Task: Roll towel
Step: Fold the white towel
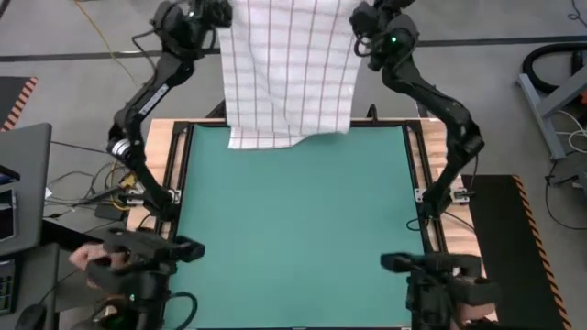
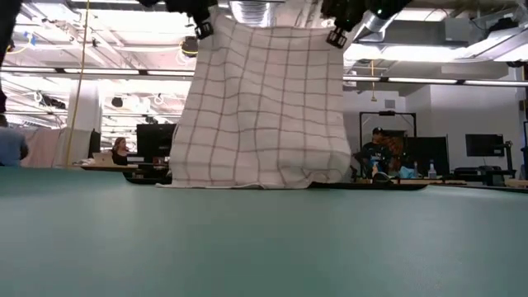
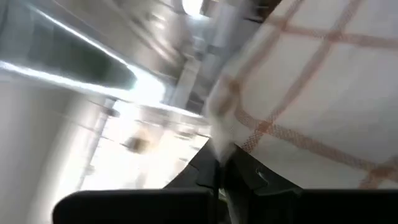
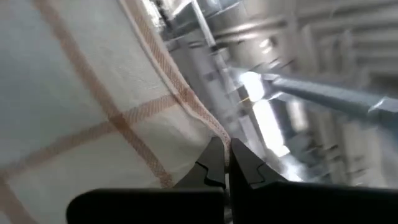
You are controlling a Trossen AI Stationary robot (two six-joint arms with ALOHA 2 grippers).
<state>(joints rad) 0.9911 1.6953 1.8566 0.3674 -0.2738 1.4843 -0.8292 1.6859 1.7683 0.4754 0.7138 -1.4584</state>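
Observation:
The towel, white with a thin dark-red check, hangs spread between my two grippers over the far edge of the green mat. Its lower hem rests on the mat's far part. My left gripper is shut on one top corner and my right gripper on the other. In the high view both grippers stand high at the far side. My left gripper pinches the towel's top corner between its two fingers, at the cloth's edge. The towel hangs below it. My right gripper pinches the other top corner between its two fingers, on the hemmed edge. The cloth hangs spread between the two holds, its lower hem on the mat.
A wooden frame borders the mat. Cables and a laptop lie left of the table. A hand shows at the near left. People sit at desks in the room beyond the far edge.

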